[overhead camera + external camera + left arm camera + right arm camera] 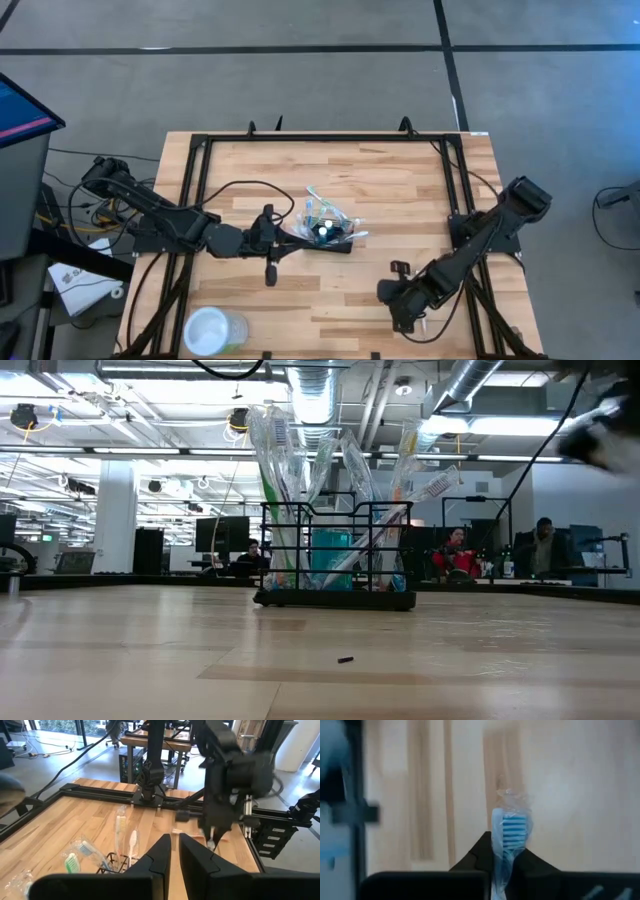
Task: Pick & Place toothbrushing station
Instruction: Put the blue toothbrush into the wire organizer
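The toothbrushing station (335, 243) is a small black wire caddy standing on its base in the middle of the table, with several wrapped toothbrushes upright in it (335, 560). My left gripper (294, 237) hovers level just left of it. Its fingers (173, 845) are nearly together, with nothing seen between them, above the caddy's rim (112, 862). My right gripper (402, 310) is at the table's near right, slanting down, shut on a wrapped toothbrush (511, 827) with blue bristles. My right gripper pinches the toothbrush between its two fingers just behind the head (504, 851). The blue-bristled head in its clear wrapper sticks out past the fingertips. The fingers slant down from above. The rest of the brush is hidden behind the gripper.
A clear round plastic cup (212, 332) lies near the table's front left corner. A small dark bit (345, 659) lies on the wood in front of the caddy. Black frame rails (330, 137) run along the table's far edge and sides. People sit at desks beyond the table.
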Controlling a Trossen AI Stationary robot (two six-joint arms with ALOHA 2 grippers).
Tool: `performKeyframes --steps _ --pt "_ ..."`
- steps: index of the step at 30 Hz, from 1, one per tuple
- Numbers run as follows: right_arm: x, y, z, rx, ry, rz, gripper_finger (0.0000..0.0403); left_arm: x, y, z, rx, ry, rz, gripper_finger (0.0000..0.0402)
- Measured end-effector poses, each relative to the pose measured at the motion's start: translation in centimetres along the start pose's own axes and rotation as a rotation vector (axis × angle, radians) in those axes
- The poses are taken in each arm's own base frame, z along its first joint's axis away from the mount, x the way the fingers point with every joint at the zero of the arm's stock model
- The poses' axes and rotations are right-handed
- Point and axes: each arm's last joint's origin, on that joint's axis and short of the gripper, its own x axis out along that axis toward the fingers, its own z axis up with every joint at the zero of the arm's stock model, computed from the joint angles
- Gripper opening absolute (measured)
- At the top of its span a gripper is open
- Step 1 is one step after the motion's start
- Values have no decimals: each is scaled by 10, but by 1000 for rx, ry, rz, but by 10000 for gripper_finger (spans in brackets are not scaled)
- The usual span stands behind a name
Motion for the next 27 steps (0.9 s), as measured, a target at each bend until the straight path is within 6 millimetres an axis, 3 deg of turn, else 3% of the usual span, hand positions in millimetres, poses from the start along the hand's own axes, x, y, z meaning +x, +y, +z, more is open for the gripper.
performKeyframes --steps 7,13,27 --pt "-47 -1 21 7 -266 -18 14 0 0 0 0 0 0 30" --pt "-73 -4 32 9 -475 -38 12 0 0 0 0 0 0 30" --pt "-90 -19 73 -51 -770 -120 9 0 0 0 0 0 0 30"
